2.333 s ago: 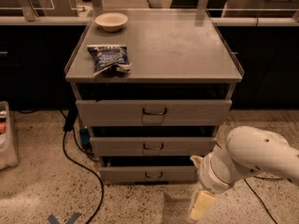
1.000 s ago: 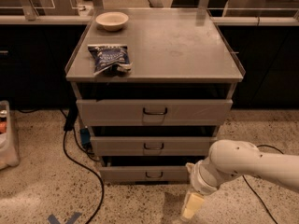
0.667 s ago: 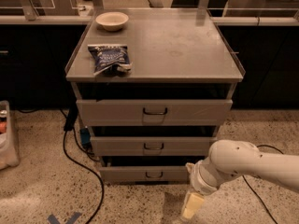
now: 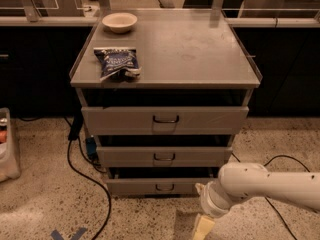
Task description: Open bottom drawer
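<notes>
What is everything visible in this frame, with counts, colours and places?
cabinet: one, grey metal, centre, on the speckled floor
top drawer: one, grey, widest, just under the cabinet top
middle drawer: one, grey, below the top drawer
bottom drawer: one, grey, narrowest, lowest, dark handle at its centre
bowl: one, pale, back left of the cabinet top
snack bag: one, blue, front left of the cabinet top
cables: two, black, on the floor left and right of the cabinet
tape mark: one, blue, floor at lower left
bin: one, white, left edge
arm: one, white, reaching in from the lower right
gripper: one, pale yellow, near the floor, below and right of the bottom drawer's handle, not touching it
</notes>
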Controlling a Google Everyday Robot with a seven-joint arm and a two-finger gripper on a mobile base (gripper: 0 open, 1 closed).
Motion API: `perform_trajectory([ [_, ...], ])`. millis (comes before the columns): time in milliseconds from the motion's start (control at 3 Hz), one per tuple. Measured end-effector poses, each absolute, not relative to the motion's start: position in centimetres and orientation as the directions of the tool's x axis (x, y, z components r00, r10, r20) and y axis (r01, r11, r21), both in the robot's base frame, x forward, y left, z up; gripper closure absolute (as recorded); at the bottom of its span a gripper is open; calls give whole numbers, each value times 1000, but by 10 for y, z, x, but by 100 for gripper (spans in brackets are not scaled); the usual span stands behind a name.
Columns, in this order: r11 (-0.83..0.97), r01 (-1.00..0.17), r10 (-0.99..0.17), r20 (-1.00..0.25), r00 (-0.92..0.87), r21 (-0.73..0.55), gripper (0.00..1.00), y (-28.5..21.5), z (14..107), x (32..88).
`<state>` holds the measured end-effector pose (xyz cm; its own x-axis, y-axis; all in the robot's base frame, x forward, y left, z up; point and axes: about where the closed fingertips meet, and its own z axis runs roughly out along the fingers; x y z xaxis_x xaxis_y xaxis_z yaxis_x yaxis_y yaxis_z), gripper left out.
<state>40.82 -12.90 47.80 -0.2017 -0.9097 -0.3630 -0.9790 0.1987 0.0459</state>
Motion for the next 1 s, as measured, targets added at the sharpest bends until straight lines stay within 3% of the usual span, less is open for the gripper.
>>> perform_trajectory([
  [667, 187, -972, -898, -376, -228, 143, 0, -112, 373, 401],
  [1000, 185, -971, -898, -375, -229, 150, 0, -110, 368, 398],
])
